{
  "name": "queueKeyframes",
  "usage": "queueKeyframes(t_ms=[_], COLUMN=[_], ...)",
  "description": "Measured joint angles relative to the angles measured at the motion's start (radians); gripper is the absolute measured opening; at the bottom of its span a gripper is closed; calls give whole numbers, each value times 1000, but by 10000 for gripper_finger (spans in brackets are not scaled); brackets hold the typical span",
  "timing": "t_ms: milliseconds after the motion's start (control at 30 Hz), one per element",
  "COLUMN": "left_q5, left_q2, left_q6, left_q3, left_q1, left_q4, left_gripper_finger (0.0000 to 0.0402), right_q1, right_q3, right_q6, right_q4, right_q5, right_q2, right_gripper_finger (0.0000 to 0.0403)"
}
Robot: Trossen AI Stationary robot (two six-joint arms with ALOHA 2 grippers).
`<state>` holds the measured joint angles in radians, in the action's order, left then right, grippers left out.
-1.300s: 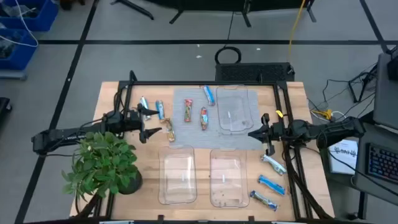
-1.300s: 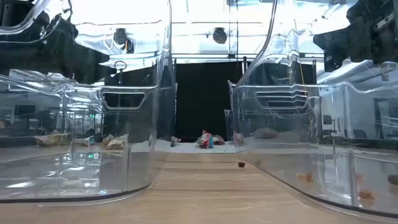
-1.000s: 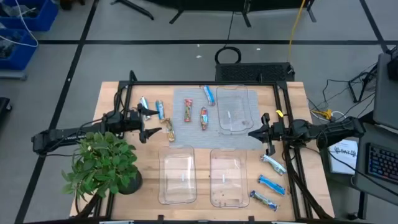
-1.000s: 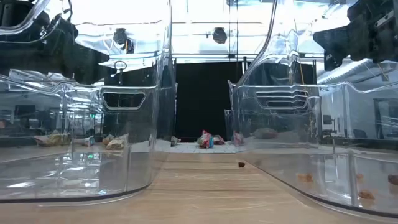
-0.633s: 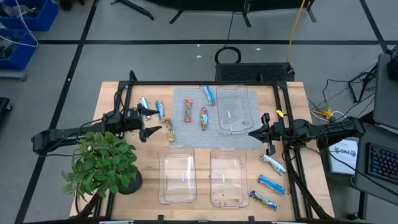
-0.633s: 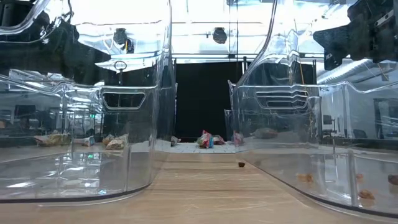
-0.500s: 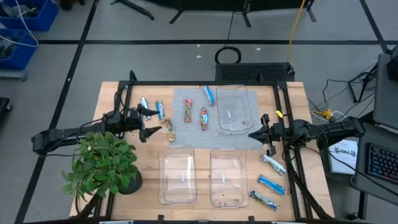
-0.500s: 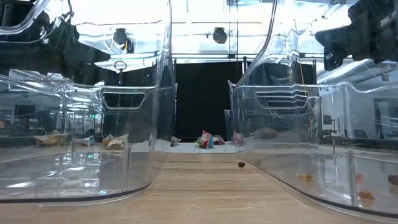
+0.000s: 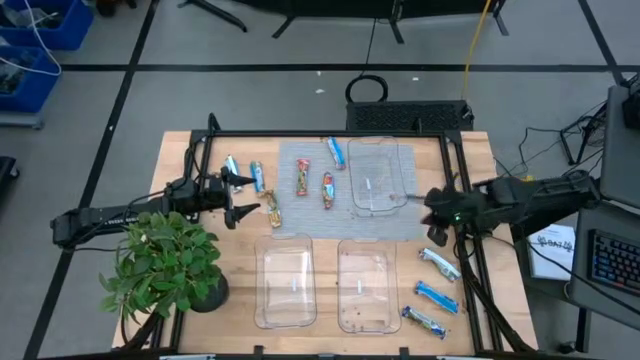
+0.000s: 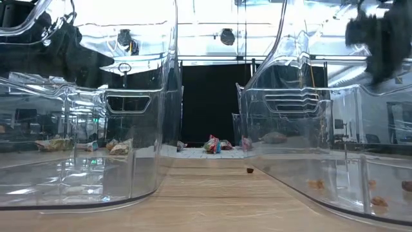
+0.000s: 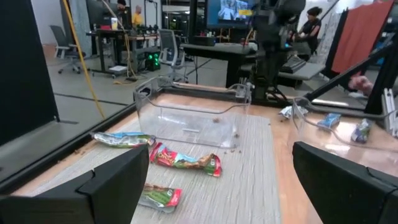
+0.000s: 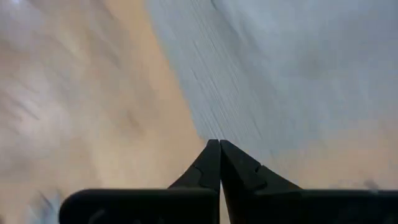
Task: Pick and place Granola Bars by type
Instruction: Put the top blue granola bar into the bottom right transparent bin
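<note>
Granola bars lie flat on the table. A blue one (image 9: 335,152) and two red ones (image 9: 302,177) (image 9: 327,190) rest on the grey mat (image 9: 300,225). Two blue bars (image 9: 257,177) and a tan-gold one (image 9: 272,208) lie left of the mat, and several bluish ones (image 9: 436,296) lie near the right edge. My left gripper (image 9: 243,196) (image 11: 217,186) hangs open by the tan-gold bar, facing the red bars (image 11: 185,160). My right gripper (image 9: 432,212) (image 12: 219,155) is shut and points down over the mat's right edge (image 12: 186,106), touching nothing that shows.
One clear tray (image 9: 378,178) (image 11: 193,115) stands on the mat's far right part. Two more clear trays (image 9: 288,285) (image 9: 362,285) sit at the near edge and fill the low view (image 10: 84,129). A potted plant (image 9: 165,265) covers the near left corner. A black frame (image 9: 330,135) borders the table.
My right arm has moved fast in the last half second. Its gripper has drawn back a little toward the table's right edge and tipped its fingers down toward the mat's edge. The fingers, spread wide before, now lie together. No bar has moved.
</note>
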<state>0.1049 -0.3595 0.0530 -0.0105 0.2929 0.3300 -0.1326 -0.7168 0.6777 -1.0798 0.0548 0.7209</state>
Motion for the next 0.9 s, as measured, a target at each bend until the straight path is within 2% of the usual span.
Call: queueKeyframes(t_ms=[167, 267, 533, 667, 900], left_q5=[-1, -1, -1, -1, -1], left_q2=[0, 0, 0, 0, 0], left_q6=[-30, -29, -31, -31, -67], left_q3=[0, 0, 0, 0, 0], left_q1=[0, 0, 0, 0, 0], left_q4=[-25, -46, -125, -130, -130], left_gripper_finger=[397, 397, 397, 397, 397], right_q1=[-22, -77, -219, -260, -270], right_q3=[-12, -7, -2, 61, 190], right_q6=[140, 204, 369, 437, 515], right_q4=[-70, -72, 35, 153, 183], right_q5=[-246, -323, -314, -318, -321], right_q2=[163, 226, 265, 265, 265], right_gripper_finger=[0, 0, 10, 54, 147])
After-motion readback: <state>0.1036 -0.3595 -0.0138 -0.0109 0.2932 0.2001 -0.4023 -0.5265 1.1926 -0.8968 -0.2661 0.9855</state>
